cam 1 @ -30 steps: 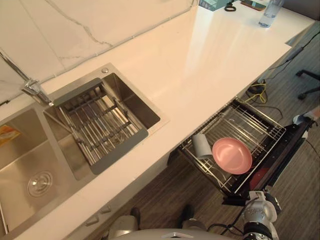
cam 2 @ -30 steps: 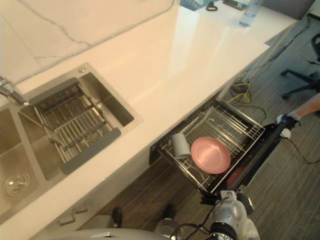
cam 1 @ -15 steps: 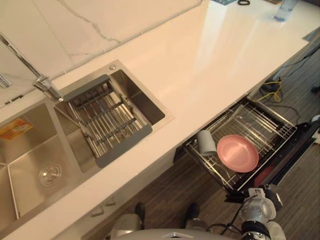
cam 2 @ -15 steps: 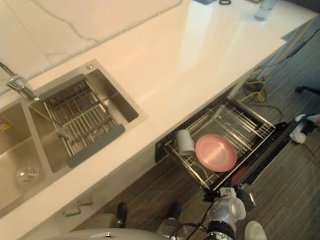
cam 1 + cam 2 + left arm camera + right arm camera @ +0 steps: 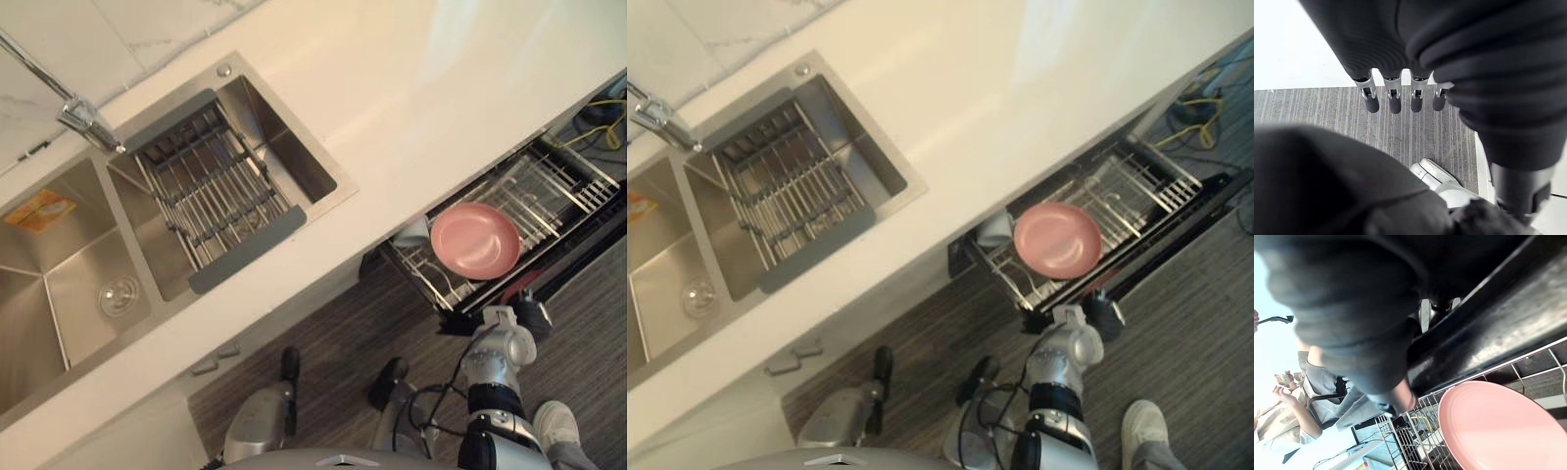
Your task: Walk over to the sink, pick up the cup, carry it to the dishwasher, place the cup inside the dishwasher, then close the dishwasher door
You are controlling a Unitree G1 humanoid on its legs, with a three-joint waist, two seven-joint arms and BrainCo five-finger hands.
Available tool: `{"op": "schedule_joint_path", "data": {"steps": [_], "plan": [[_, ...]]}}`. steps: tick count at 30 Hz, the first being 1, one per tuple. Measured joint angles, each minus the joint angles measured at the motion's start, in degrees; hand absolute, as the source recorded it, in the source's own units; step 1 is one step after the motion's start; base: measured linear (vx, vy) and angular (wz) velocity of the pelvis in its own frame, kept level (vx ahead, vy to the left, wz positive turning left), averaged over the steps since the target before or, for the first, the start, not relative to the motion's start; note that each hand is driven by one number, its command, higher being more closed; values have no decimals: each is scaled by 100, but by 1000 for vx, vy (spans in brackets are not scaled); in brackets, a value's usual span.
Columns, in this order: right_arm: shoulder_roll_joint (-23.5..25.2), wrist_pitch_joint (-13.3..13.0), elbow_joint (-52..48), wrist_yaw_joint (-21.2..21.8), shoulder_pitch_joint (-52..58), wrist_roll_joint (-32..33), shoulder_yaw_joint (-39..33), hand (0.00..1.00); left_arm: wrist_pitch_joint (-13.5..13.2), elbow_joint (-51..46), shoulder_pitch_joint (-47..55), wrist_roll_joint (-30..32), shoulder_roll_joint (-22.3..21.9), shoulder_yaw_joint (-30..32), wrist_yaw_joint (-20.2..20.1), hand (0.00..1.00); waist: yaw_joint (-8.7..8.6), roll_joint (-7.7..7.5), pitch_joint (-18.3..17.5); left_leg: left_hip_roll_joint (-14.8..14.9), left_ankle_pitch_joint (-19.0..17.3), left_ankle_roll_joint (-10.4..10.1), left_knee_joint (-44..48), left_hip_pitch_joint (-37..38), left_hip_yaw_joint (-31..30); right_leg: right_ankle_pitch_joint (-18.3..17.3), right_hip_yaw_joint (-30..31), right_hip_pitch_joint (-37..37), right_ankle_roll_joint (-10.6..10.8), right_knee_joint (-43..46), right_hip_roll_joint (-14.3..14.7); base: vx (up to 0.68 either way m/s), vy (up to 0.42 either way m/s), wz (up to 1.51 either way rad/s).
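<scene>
Glossy counter (image 5: 421,88); pale cup (image 5: 996,230) in wire rack (image 5: 566,181).

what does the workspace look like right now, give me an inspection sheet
surface: white countertop with a double sink set into it
job's things: cup in the pulled-out dishwasher rack, beside a pink plate; dishwasher door open
clutter: drying rack in one basin; orange-yellow item in the other
robot hands: left robot hand open, hanging over the floor; right robot hand at the door's edge, closed
cables: yellow cable on the floor past the dishwasher
surroundings: a person's white shoe close by; people in the background
</scene>
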Motion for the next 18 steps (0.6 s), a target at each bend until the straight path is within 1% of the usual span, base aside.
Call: {"op": "schedule_joint_path", "data": {"steps": [2,4,8,10,13,16,18], "plan": [[-2,-78,4,153,-266,35,138,100,-21,6,-38,-4,0,-2,-68,0,10,5,91,-59,63,23,-4,-190,-30,-78,18,-216,7,201,-114,-84,-27,13],[-9,-134,7,201,-423,33,220,100,-42,9,-55,-6,0,-3,-83,0,-6,11,152,-79,76,0,-15,-258,-102,-78,-42,-239,8,222,-146,-61,-2,20],[-36,-271,60,201,-775,74,230,100,-118,11,-72,-114,-5,-6,-171,0,54,10,227,-97,196,36,-108,-444,-169,-49,-173,-316,16,226,-208,-59,13,27],[-82,-372,63,201,-939,91,223,100,-128,17,-118,-112,-3,-6,-194,0,55,36,268,-109,363,21,-225,-524,-342,-37,-343,-322,16,222,-240,-9,12,36],[-81,-444,62,199,-1121,197,217,100,-136,12,-144,-112,-2,-2,-206,0,89,32,304,-98,525,60,-301,-557,-473,36,-450,-322,-53,238,-233,30,-2,27],[-75,-452,-4,229,-1361,272,233,100,-137,11,-199,-106,10,7,-242,0,135,28,367,-102,554,52,-296,-593,-520,45,-448,-329,-59,252,-210,-12,-8,10],[-72,-451,-9,331,-1474,384,233,100,-144,6,-211,-106,16,15,-258,0,148,29,367,-98,567,47,-298,-631,-568,39,-440,-341,-55,264,-199,-24,-3,12]]}}
